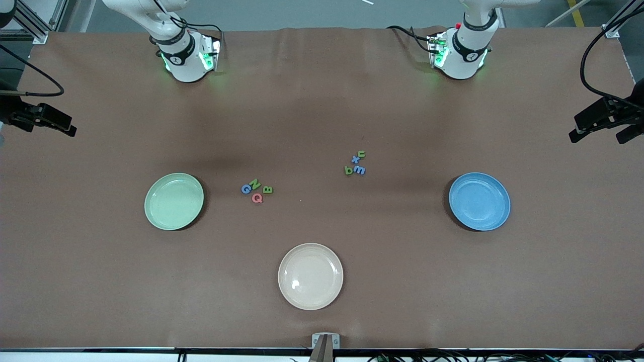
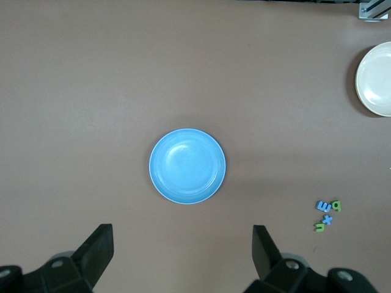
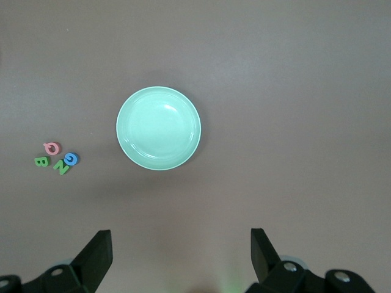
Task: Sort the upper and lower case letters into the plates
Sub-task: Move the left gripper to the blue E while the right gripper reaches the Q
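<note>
Upper case letters lie in a cluster beside the pale green plate (image 1: 174,201): blue G (image 1: 245,189), green N (image 1: 255,184), green B (image 1: 267,189), pink-red Q (image 1: 257,198). Lower case letters lie in a cluster toward the blue plate (image 1: 479,201): green n (image 1: 360,154), blue x (image 1: 355,160), green b (image 1: 348,170), blue m (image 1: 359,170). Both plates are empty. My left gripper (image 2: 183,250) is open, high over the table by the blue plate (image 2: 187,165). My right gripper (image 3: 181,250) is open, high over the table by the green plate (image 3: 158,127). Both grippers show in the front view.
An empty cream-beige plate (image 1: 310,276) sits nearest the front camera, midway between the two plates. My black grippers hang at both table ends. The arms' bases (image 1: 186,55) stand along the edge farthest from the front camera.
</note>
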Robot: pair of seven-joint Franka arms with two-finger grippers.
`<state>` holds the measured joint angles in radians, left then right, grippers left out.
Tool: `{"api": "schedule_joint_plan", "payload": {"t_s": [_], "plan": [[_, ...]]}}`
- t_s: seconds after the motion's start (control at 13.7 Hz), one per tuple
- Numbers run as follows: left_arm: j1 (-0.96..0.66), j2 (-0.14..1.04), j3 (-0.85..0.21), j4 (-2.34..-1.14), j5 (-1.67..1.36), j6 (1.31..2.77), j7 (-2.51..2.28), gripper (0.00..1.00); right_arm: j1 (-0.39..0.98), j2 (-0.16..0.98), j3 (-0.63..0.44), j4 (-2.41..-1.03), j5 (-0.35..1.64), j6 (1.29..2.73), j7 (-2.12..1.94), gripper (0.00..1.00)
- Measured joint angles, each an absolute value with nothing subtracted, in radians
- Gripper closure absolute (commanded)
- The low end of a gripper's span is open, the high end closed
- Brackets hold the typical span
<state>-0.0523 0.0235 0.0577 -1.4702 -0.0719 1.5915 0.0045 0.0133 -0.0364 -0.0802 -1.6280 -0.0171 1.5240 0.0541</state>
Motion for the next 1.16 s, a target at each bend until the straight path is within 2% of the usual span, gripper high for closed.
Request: {"api": "schedule_joint_plan", "payload": {"t_s": [0.8,1.16], "plan": [[-0.055,0.025,0.044,-1.484,-0.072,1.561,0.004,0.0,0.015,-0.036,-0.074,-1.632,-0.001,1.528,0.048,0.0],[-0.059,0.047,-0.106,-1.576,-0.072,1.555,-0.121,0.0,0.018,-0.038,-0.072,-1.629,0.003,1.531,0.043,0.0]]}}
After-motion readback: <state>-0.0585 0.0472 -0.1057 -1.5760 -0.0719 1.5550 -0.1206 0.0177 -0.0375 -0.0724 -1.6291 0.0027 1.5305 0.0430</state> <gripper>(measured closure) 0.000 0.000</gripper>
